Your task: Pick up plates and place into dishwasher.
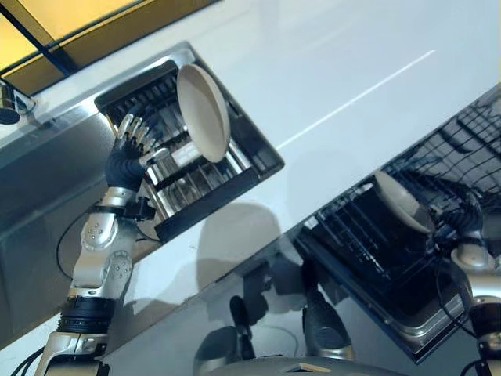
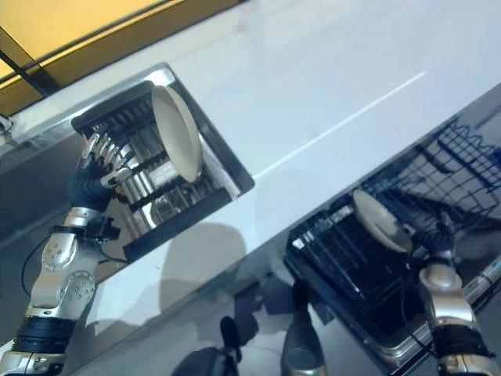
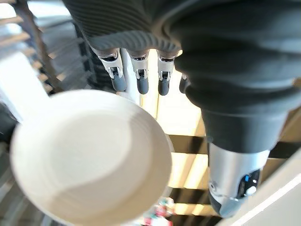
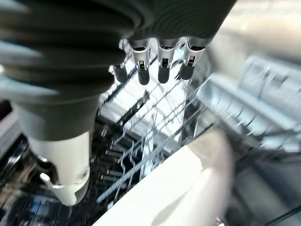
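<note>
Plates are seen in both eye views: one cream plate stands upright in the sink rack, the left hand just beside it. In the left wrist view its fingers are relaxed, nothing held. A second plate sits in the dishwasher rack; in the right wrist view the right hand has extended fingers, nothing grasped.

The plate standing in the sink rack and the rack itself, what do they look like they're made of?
The plate looks like glazed ceramic or maybe melamine: cream, smooth, with a soft sheen and faint concentric rings in the left wrist view. The rack looks like polished metal: bright silver bars that mirror the light, inside a dark frame.
</note>
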Robot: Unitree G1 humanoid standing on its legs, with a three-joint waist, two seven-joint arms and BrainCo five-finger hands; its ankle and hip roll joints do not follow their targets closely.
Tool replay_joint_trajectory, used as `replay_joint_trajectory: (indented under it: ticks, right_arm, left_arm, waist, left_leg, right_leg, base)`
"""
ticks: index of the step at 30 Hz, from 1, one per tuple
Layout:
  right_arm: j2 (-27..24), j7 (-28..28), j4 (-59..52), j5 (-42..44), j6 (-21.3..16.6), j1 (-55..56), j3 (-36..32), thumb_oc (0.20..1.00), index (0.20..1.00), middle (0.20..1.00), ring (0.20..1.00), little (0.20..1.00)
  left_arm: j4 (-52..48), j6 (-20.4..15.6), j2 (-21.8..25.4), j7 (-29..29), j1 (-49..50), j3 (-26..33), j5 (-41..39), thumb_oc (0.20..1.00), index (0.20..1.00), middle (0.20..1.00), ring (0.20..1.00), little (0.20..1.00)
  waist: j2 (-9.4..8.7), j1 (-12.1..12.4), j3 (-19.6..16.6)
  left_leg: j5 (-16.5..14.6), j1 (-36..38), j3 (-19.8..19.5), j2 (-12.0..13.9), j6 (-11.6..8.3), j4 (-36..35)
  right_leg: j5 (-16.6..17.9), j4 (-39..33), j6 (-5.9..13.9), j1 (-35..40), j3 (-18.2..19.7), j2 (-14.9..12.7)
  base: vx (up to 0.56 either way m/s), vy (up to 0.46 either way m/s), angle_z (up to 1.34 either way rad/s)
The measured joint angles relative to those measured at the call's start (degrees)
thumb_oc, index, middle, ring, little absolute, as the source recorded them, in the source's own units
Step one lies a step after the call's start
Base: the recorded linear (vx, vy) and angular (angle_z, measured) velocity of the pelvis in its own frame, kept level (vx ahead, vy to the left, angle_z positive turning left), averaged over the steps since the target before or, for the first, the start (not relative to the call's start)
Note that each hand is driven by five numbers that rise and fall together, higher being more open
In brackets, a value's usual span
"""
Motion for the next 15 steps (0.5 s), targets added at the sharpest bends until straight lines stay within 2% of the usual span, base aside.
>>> replay_joint_trajectory:
  ticks: [4,8,15]
  right_arm:
    - [2.9,0.1,-0.7,-1.1,0.8,3.8,-0.7,1.000,1.000,1.000,1.000,1.000]
    - [3.8,0.1,-2.7,-1.7,1.3,5.9,-1.7,1.000,1.000,1.000,1.000,1.000]
    - [6.3,-2.3,-16.4,-4.0,1.5,9.0,-3.7,1.000,1.000,1.000,1.000,1.000]
  left_arm:
    - [0.0,0.3,-0.5,-1.6,2.9,1.8,0.1,1.000,1.000,1.000,1.000,1.000]
    - [0.0,1.0,-1.1,-2.3,4.7,3.1,0.8,1.000,1.000,1.000,1.000,1.000]
    - [0.0,1.1,-2.2,-2.4,6.6,4.1,1.2,1.000,1.000,1.000,1.000,1.000]
  waist:
    - [-1.14,0.1,-4.7]
    - [-1.39,0.2,-6.0]
    - [-1.91,0.0,-9.0]
  left_leg:
    - [-0.3,0.9,0.2,0.7,-0.40,-0.2]
    - [-0.6,2.6,0.2,0.8,-0.46,-0.3]
    - [-0.8,3.9,0.5,0.9,-0.45,-0.3]
  right_leg:
    - [-0.9,0.0,-0.47,0.8,0.0,0.7]
    - [-1.0,0.0,-0.25,2.5,0.0,0.8]
    - [-1.1,0.0,-0.15,3.7,0.3,0.9]
  base:
    - [0.06,-0.002,-0.02]
    - [0.04,0.008,0.00]
    - [0.02,0.026,-0.02]
